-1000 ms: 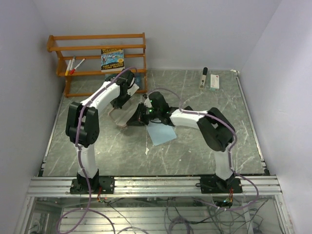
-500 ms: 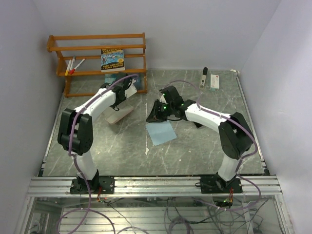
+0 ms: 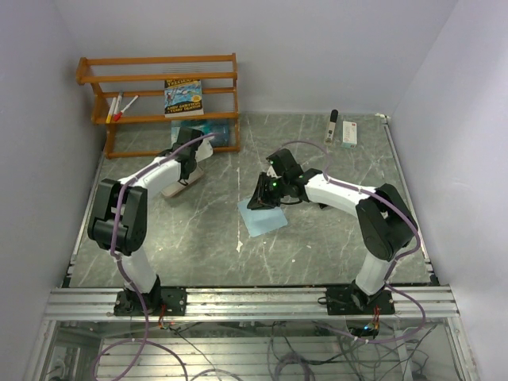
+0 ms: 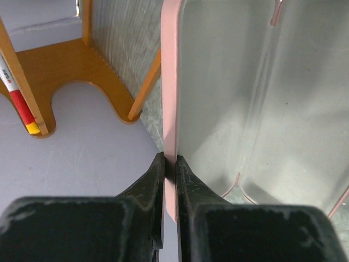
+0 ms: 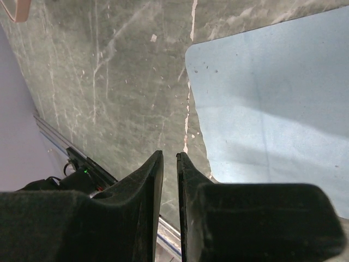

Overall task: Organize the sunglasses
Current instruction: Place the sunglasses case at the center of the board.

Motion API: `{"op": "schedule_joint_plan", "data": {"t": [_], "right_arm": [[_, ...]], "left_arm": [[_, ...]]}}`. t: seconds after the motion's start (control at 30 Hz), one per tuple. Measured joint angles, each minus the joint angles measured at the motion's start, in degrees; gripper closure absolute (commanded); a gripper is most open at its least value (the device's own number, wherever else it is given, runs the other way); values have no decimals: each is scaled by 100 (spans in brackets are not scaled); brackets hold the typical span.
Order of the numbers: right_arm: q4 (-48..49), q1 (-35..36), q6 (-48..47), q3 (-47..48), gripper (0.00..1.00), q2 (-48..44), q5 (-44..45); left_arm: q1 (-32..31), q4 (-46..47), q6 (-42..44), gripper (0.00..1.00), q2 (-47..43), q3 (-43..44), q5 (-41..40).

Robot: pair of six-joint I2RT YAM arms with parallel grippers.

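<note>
Left gripper [image 4: 169, 161] is pinching the thin pink rim of the case [image 4: 229, 98], jaws clamped on that edge only. The case sits toward the far-left corner of the bench [image 5: 109, 82], just beside the foot of the wooden shelf [image 4: 71, 65]. I can't tell if it's resting flat or tipped up.

Right gripper [image 5: 169, 155] has its fingers pressed almost together, with a thin gap and nothing visible between them. It hangs over the far-left corner of the blue cloth [image 5: 272, 98], around mid-bench.

Sunglasses: can't pick them out for sure. The dark shape at the right gripper in the top view may be them, or just the gripper body.

Risks:
- An edge-only pinch means the case can swing or slip out.
- The shelf foot is close, so a sideways move could knock the case or the shelf.
- The right fingers are low over the cloth and could snag or drag it.
</note>
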Motion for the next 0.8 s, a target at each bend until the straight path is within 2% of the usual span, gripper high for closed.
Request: {"op": "schedule_joint_plan", "data": {"t": [0.27,0.33,0.37,0.63,0.8], "right_arm": [[-92,-2,-81,55,72,0,-2],[-168,-4,-138,129,70,0,26],[-199,-7,-166,164,70,0,39],[-345,-50,-299,223,68,0,74],[-365,-79,-334,225,63,0,74]], "left_arm": [[275,83,-236,92,22,-57,197],[299,85,-328,85,46,-59,214],[306,87,-378,78,55,-63,223],[306,142,-649,66,72,-286,236],[306,131,-728,51,74,-284,223]]}}
